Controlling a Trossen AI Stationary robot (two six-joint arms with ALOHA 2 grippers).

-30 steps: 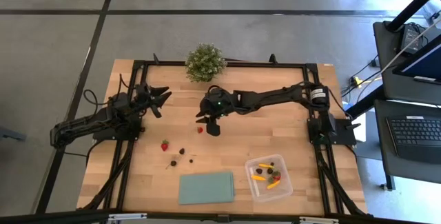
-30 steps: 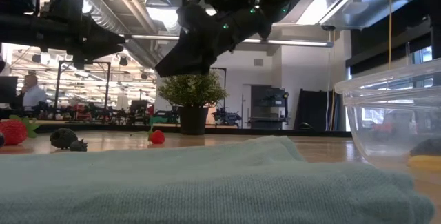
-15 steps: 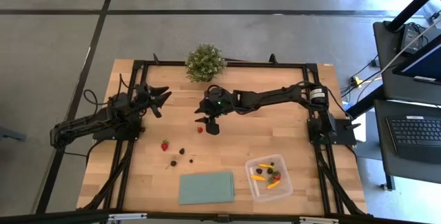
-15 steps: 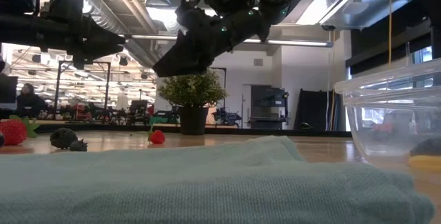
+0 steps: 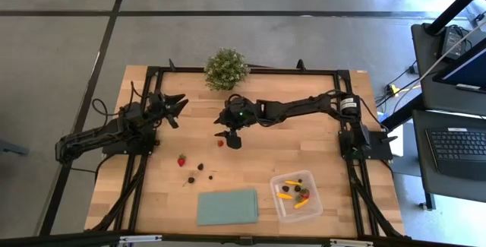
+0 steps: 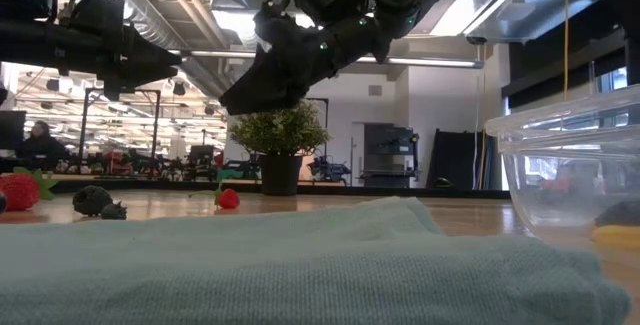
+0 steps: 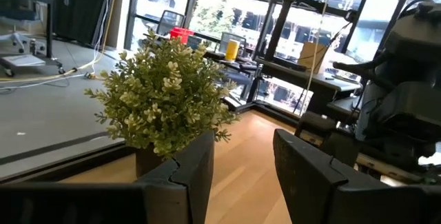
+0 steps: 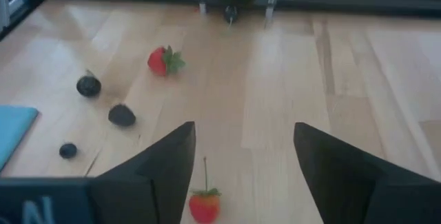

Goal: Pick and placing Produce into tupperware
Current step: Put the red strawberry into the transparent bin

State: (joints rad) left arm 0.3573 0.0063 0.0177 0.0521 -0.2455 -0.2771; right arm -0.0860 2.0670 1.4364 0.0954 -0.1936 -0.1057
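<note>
Over the last second my right gripper (image 5: 230, 136) barely shifts above the strawberry (image 5: 220, 143) at the high view's centre, jaws open and empty, so the pick remains undone; tupperware (image 5: 296, 194) waits lower right, left gripper (image 5: 176, 108) idle and open upper left.

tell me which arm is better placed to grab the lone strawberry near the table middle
The right. Its gripper hangs open just beside the strawberry, which shows between its jaws in the wrist view. The left gripper waits farther off, facing the plant.
</note>
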